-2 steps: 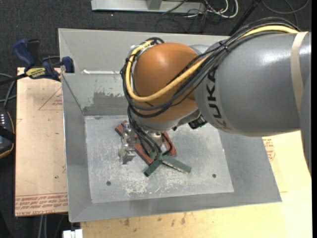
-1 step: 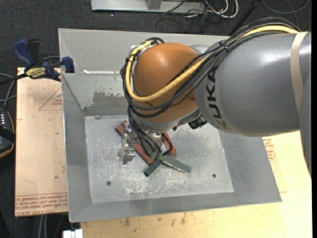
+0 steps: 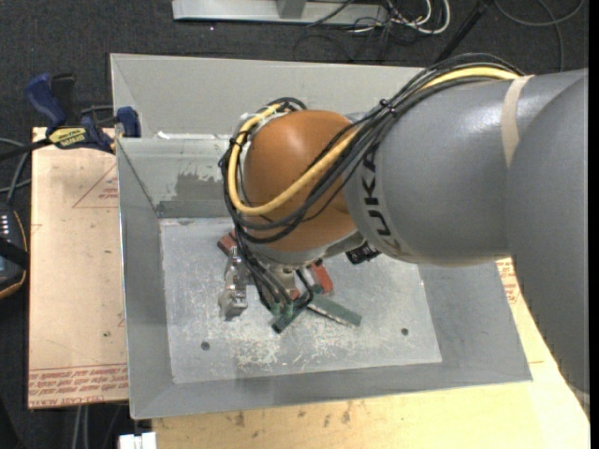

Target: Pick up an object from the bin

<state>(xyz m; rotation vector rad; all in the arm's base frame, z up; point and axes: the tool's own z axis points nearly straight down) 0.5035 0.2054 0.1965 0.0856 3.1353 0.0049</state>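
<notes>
Near middle of grey bin (image 3: 140, 279) floor: dark green flat strips (image 3: 318, 310), two of them, thin and straight-edged, crossed in a shallow V, lying flat on scratched metal. Just at 12 o'clock of them, touching or nearly so: small red piece (image 3: 321, 275), shape unclear. Further off at 10 o'clock, close to back edge of floor: reddish-brown piece (image 3: 226, 244), mostly hidden. Down low over the floor, just at 9 o'clock of the green strips: gripper (image 3: 248, 297), metal tip close to or on the floor, contact not readable. Open or closed: cannot tell, too much hidden under orange cover (image 3: 290, 166) and looped black and yellow cables (image 3: 281, 215). Nothing visibly gripped. Coming in from 3 o'clock: grey arm (image 3: 468, 176).
</notes>
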